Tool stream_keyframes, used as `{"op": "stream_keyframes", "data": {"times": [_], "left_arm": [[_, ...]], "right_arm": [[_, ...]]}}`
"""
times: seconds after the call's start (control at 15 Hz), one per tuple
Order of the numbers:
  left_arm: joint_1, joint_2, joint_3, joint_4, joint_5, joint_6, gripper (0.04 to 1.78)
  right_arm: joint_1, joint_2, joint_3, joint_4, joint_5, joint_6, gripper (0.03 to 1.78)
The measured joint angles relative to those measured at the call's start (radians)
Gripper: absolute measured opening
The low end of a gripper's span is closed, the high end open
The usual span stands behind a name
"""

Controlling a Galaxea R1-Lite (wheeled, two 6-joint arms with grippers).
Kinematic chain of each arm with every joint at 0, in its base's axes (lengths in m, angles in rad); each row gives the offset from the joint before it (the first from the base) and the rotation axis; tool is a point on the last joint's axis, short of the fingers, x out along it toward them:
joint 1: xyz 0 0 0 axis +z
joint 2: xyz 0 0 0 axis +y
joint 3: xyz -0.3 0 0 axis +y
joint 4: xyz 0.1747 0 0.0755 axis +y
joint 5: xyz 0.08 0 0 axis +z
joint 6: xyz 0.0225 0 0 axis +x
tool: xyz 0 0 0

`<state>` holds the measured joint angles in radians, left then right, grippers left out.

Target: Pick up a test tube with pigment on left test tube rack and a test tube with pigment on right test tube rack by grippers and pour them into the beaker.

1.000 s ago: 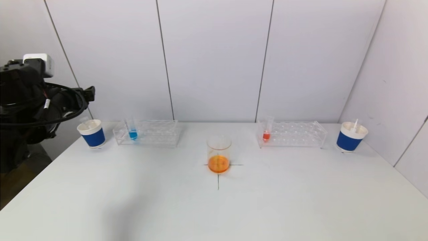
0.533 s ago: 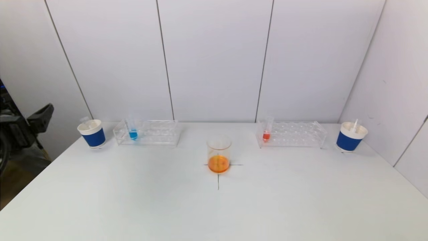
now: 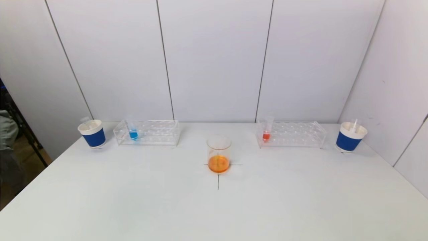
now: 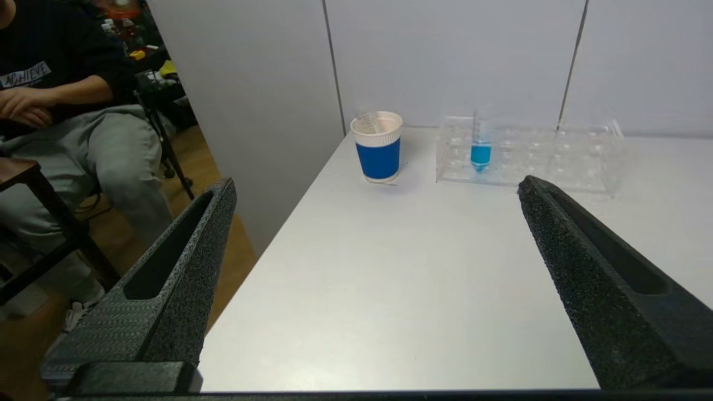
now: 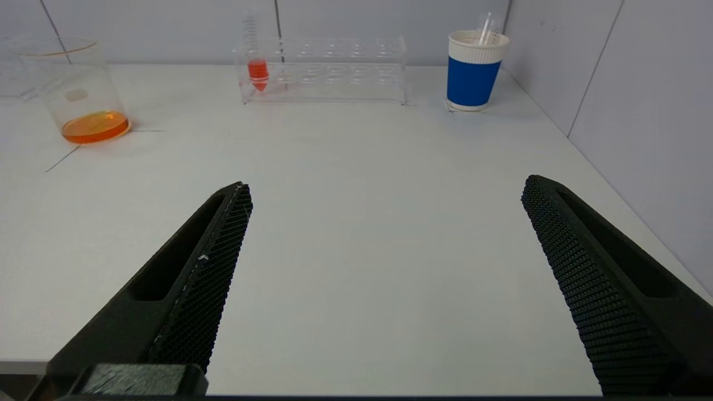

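A test tube with blue pigment (image 3: 133, 133) stands at the left end of the clear left rack (image 3: 157, 132); it also shows in the left wrist view (image 4: 480, 150). A test tube with red pigment (image 3: 266, 134) stands at the left end of the clear right rack (image 3: 297, 134), and shows in the right wrist view (image 5: 257, 71). The glass beaker (image 3: 218, 154) holds orange liquid at the table's centre cross mark. Both arms are out of the head view. My left gripper (image 4: 376, 186) is open and empty near the table's left front. My right gripper (image 5: 384, 186) is open and empty over the table's right front.
A blue-and-white paper cup (image 3: 92, 134) with an empty tube stands left of the left rack. Another cup (image 3: 349, 137) with an empty tube stands right of the right rack. A seated person (image 4: 61, 111) is beside the table's left edge. Walls close the back and right.
The left arm, seen at the head view's left edge a second ago, has withdrawn out of that view. Nothing on the table has moved.
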<state>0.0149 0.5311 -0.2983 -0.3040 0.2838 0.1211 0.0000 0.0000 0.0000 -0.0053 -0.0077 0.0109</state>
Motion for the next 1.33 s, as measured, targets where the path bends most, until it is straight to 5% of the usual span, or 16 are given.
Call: {"op": "stream_keyframes", "data": {"times": [0.6, 1.0, 1.33], "left_arm": [[-0.008, -0.475, 0.159, 0.361, -0.126, -0.014, 1.76], [-0.011, -0.532, 0.261, 0.365, -0.297, -0.078, 1.76], [-0.011, -0.534, 0.274, 0.360, -0.297, -0.127, 1.76]], "right_arm": [[0.000, 0.000, 0.000, 0.000, 0.000, 0.000, 1.76], [0.000, 0.000, 0.000, 0.000, 0.000, 0.000, 1.76], [0.000, 0.000, 0.000, 0.000, 0.000, 0.000, 1.76]]}}
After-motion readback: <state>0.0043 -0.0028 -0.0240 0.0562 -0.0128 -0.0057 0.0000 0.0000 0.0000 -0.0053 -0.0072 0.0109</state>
